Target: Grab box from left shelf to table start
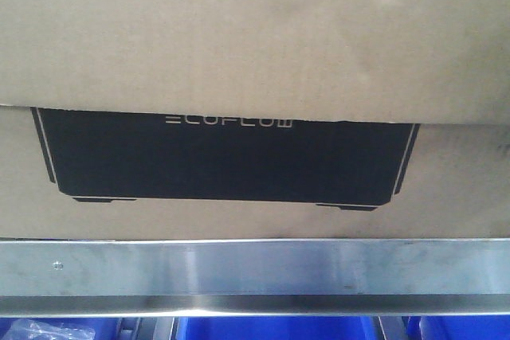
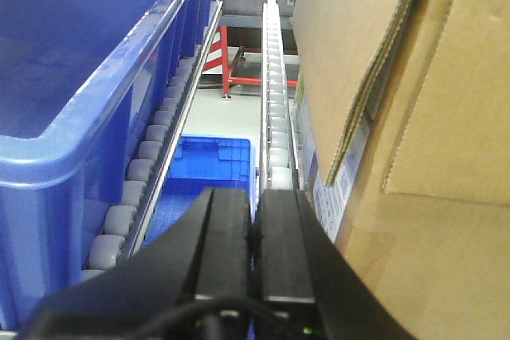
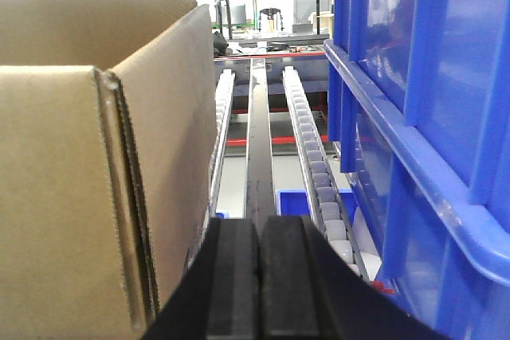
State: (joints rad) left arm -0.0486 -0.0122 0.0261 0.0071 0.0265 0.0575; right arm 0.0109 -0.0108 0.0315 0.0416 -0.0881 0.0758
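The box (image 1: pixel 239 45) is sitting on the left shelf (image 1: pixel 255 270), filling the front view, with its black ECOFLOW panel (image 1: pixel 223 161) facing out just above the silver rail. It is not off the shelf yet, and the table is not showing in any view. The left gripper (image 2: pixel 256 197) is hovering at the box's left side, in the gap between the cardboard wall (image 2: pixel 430 133) and a blue bin (image 2: pixel 80 77), over a roller track (image 2: pixel 275 109). Its jaws are pressed together and holding nothing. The right gripper (image 3: pixel 259 227) is doing the same on the other side, with the box corner (image 3: pixel 119 197) just to its left and another blue bin (image 3: pixel 422 117) to its right. Its jaws are also together and empty, and rollers (image 3: pixel 312 157) are running ahead of it. I cannot tell whether either gripper is touching the cardboard. More blue bins (image 1: pixel 271 329) are sitting under the rail. As I read it, this is the bracketing step, with both arms flanking the box for a two-sided squeeze rather than a pinch. The next move is likely calling for both arms to press inward evenly on the side walls, then lift enough to clear the rail and draw the box out. Uneven pressure is risking a skewed box or a buckled flap (image 2: pixel 374 77), and the bins on both sides are leaving little room.
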